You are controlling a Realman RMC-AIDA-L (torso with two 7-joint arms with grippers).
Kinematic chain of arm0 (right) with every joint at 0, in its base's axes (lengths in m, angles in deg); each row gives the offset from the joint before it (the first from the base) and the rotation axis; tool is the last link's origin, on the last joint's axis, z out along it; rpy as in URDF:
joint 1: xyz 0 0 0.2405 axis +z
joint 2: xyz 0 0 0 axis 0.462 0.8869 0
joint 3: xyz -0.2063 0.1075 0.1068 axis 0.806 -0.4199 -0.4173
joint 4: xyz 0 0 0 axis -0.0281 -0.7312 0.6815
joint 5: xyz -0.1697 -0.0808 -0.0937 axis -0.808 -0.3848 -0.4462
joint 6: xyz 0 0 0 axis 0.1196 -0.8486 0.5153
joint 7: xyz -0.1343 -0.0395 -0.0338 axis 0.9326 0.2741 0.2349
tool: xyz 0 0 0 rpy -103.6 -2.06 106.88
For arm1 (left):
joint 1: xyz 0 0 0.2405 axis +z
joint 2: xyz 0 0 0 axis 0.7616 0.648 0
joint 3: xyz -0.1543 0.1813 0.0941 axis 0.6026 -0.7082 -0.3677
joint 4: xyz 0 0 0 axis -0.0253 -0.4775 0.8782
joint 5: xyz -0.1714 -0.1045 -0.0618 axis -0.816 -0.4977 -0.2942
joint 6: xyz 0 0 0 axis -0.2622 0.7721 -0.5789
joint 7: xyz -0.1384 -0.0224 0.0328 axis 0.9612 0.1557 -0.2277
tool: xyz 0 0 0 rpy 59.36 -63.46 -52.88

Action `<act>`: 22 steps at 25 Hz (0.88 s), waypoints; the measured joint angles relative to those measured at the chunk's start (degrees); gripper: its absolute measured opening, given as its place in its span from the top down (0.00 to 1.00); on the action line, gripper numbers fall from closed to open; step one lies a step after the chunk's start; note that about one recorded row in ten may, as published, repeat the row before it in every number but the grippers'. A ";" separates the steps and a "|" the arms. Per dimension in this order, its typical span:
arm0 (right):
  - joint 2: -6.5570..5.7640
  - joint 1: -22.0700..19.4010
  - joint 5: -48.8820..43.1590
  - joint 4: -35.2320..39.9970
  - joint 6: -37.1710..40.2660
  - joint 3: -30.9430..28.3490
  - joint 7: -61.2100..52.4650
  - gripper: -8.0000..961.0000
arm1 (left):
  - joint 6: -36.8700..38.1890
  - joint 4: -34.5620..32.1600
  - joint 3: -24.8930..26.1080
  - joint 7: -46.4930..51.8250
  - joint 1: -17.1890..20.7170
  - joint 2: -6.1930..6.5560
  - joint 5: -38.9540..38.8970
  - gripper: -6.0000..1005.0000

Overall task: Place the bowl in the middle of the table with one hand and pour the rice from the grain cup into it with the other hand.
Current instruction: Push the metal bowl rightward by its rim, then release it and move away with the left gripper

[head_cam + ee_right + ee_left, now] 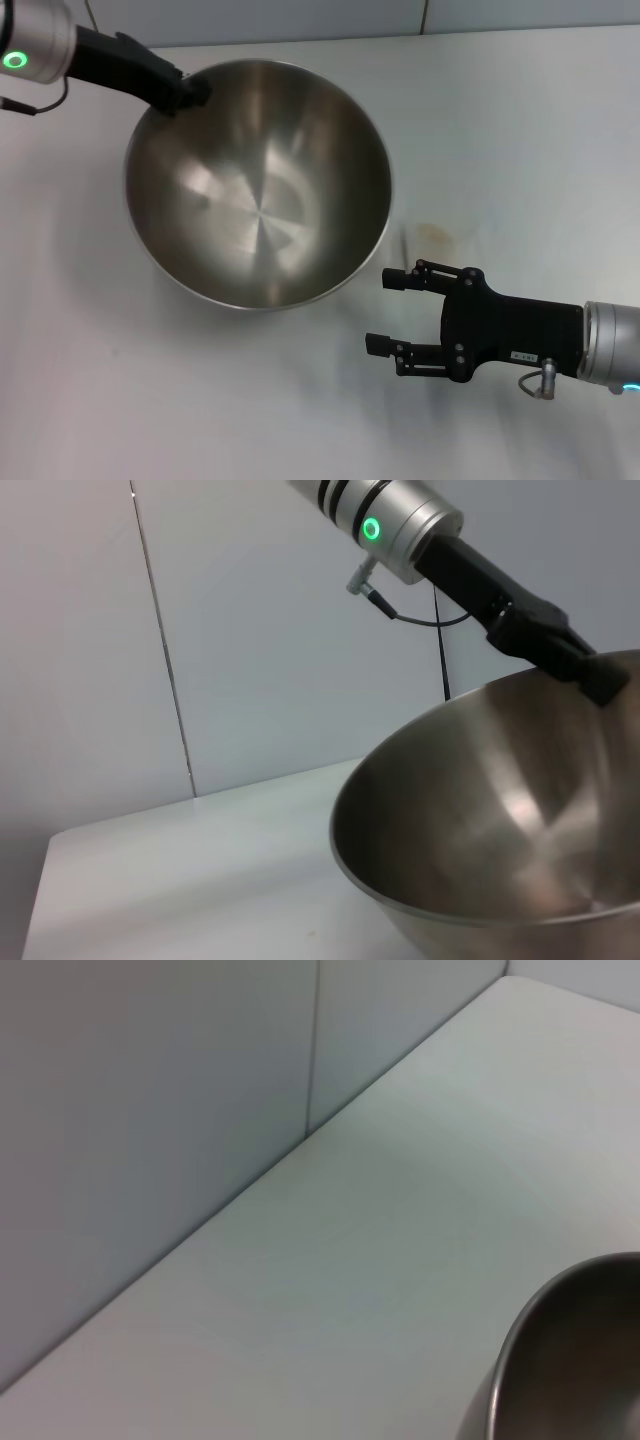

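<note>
Left tool [190,93] pinches the bowl [258,185] rim, upper left.
Set it level on the table [520,130]; right tool [398,312], lower right, waits wide, empty.

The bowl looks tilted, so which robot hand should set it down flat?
Left. The left gripper already grips the bowl at its far rim, holding it tilted. The right gripper hangs open beside it, touching nothing.

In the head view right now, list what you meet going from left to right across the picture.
Left gripper clamped on the far-left rim of the tilted bowl → faint brownish stain on the table → right gripper, fingers open and holding nothing.
</note>
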 joint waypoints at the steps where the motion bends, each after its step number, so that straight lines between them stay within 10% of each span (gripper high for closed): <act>1: 0.00 -0.01 0.00 0.00 0.01 0.00 0.00 0.17 | -0.74 0.53 -0.91 0.00 -0.54 -0.05 -0.30 0.96; 22: 0.00 0.21 0.07 -0.52 0.10 -0.06 0.03 0.17 | -6.65 5.51 -4.92 0.03 -0.70 0.16 -1.30 0.96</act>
